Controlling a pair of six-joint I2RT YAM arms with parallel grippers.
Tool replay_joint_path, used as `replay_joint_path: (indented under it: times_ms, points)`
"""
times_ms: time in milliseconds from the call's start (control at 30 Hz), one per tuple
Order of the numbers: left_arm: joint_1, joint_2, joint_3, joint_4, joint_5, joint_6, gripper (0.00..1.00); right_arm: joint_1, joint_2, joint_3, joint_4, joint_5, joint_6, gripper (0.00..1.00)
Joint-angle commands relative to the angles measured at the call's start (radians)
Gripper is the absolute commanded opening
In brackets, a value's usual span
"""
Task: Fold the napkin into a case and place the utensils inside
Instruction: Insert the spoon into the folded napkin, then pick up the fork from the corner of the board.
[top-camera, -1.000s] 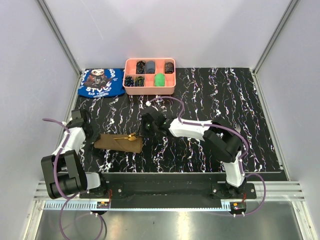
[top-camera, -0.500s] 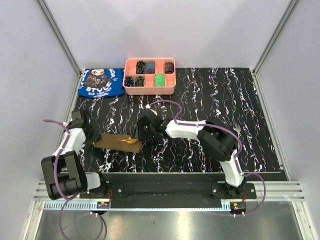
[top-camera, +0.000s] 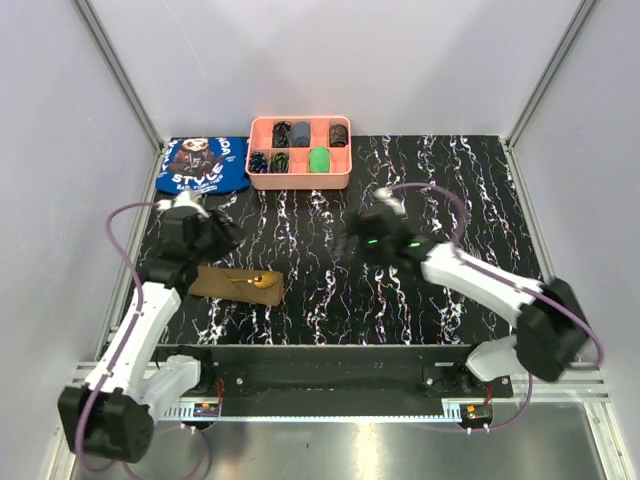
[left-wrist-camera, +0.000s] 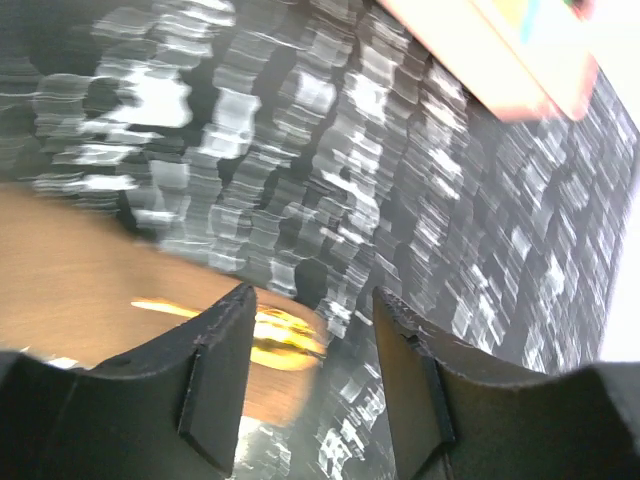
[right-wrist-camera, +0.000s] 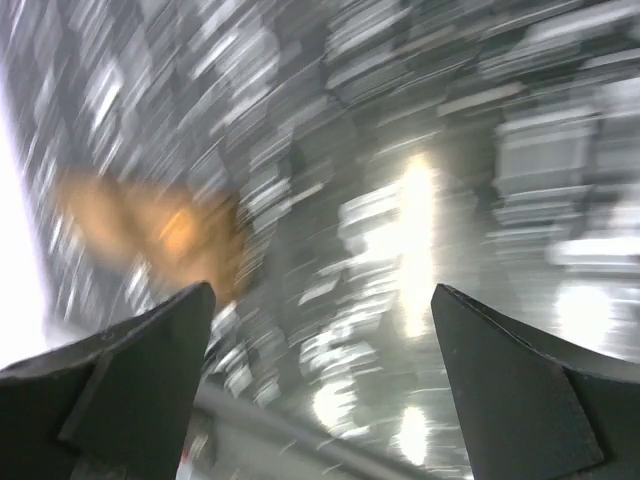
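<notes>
The napkin (top-camera: 232, 284), spoon (top-camera: 264, 280) on it, lies just beside the left gripper (left-wrist-camera: 312, 300), jaws parted, empty. The right gripper (right-wrist-camera: 320, 300) gapes empty, well apart.

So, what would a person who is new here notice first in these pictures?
Probably the pink tray of small items at the far edge of the black marbled table, with the blue printed cloth just to its left. Next comes the folded olive-brown napkin at the near left, with a shiny gold spoon showing at its right end.
</notes>
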Motion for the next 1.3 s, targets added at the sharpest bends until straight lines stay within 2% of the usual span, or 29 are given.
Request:
replay_joint_path:
  times_ms: [0,33,133,167,200,267,300,400,500,667,833,900,1000,1100,1167,1200,1267]
  points:
    - [-0.271,0.074,0.078,0.099,0.086,0.018,0.54,-0.271,-0.224,-0.218,-0.183,0.176,-0.086,1.00]
    - [-0.321,0.085,0.093,0.131,0.094,0.019,0.54,-0.375,-0.267,-0.244,-0.201,0.211,-0.101,1.00]
    - [-0.482,0.131,0.131,0.171,0.099,0.027,0.54,-0.463,-0.398,-0.300,-0.301,0.412,-0.133,1.00]
    - [-0.514,0.143,0.141,0.181,0.106,0.032,0.54,-0.540,-0.422,-0.310,-0.329,0.446,-0.136,1.00]
    - [-0.565,0.161,0.147,0.190,0.112,0.039,0.54,-0.597,-0.461,-0.332,-0.333,0.443,-0.139,1.00]
    - [-0.598,0.175,0.148,0.217,0.144,0.036,0.54,-0.726,-0.478,-0.353,-0.297,0.408,-0.185,1.00]
    - [-0.613,0.183,0.145,0.228,0.161,0.029,0.54,-0.844,-0.469,-0.365,-0.268,0.328,-0.219,1.00]
    - [-0.621,0.183,0.130,0.259,0.215,0.033,0.54,-1.030,-0.357,-0.317,-0.212,0.235,-0.288,1.00]
    - [-0.621,0.175,0.134,0.253,0.230,0.056,0.54,-1.055,-0.208,-0.252,-0.131,0.215,-0.380,1.00]
    - [-0.621,0.165,0.153,0.238,0.230,0.081,0.54,-1.057,0.036,-0.171,-0.076,0.132,-0.488,0.89]
    - [-0.621,0.163,0.151,0.236,0.244,0.088,0.53,-1.055,0.105,-0.181,-0.024,0.106,-0.511,0.84]
    - [-0.621,0.168,0.153,0.236,0.241,0.094,0.53,-1.055,0.137,-0.171,-0.021,0.091,-0.511,0.79]
    - [-0.619,0.180,0.156,0.236,0.241,0.098,0.53,-1.057,0.189,-0.143,-0.025,0.095,-0.511,0.61]
    - [-0.621,0.189,0.157,0.241,0.240,0.093,0.53,-1.052,0.229,-0.110,-0.056,0.095,-0.501,0.49]
    - [-0.616,0.201,0.161,0.241,0.243,0.087,0.53,-1.049,0.242,-0.093,-0.070,0.069,-0.501,0.32]
    - [-0.608,0.210,0.159,0.241,0.249,0.079,0.53,-1.049,0.231,-0.091,-0.067,0.046,-0.500,0.19]
    - [-0.592,0.226,0.153,0.262,0.302,0.065,0.55,-1.043,0.208,-0.086,-0.050,-0.012,-0.500,0.06]
